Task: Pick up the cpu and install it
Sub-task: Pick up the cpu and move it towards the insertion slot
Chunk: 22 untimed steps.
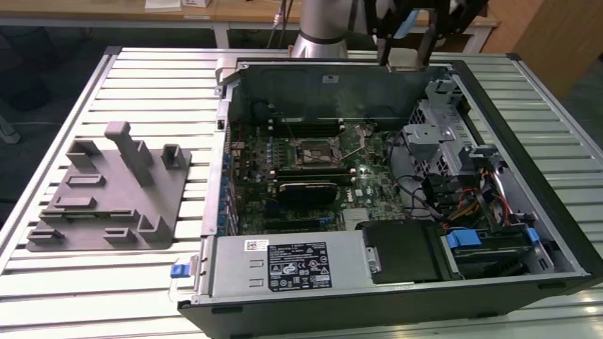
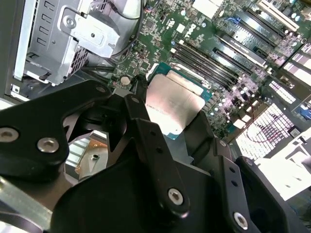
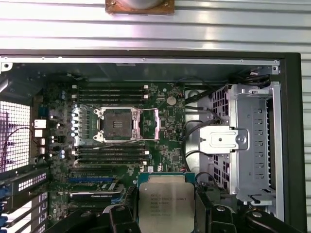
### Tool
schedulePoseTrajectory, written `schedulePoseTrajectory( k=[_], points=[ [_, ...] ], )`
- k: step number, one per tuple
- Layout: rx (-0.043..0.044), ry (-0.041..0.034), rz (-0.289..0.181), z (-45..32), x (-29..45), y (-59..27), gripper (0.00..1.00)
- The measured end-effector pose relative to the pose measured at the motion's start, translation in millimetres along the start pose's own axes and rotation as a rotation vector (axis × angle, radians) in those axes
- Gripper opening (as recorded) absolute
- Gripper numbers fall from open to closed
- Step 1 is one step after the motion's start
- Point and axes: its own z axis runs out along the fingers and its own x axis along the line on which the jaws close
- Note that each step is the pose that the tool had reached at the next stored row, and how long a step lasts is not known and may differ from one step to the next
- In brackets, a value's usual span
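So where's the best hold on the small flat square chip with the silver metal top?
Its two opposite side edges, approached from above the lid, I'd judge. The chip is thin, flat and sits lid-up, so only the edges offer parallel faces, leaving the underside free. The gripper holds it that way, black fingers on either side.

From here my arm [image 1: 315,35] reads as a smooth silver-grey tube. The hand [image 2: 172,114] is matte black all over, built from flat, angular linkage plates [image 2: 43,121] pinned with round silver screws [image 2: 176,196]. Small dark holes run down one bar. In the exterior view I see a blue piece [image 1: 404,27] on its black frame.
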Motion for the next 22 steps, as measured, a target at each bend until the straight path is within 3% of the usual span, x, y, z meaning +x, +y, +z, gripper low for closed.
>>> schedulePoseTrajectory(
  k=[22],
  points=[
    [0.0, 0.0, 0.0, 28.9, 4.7, -1.9, 0.55]
  ],
)
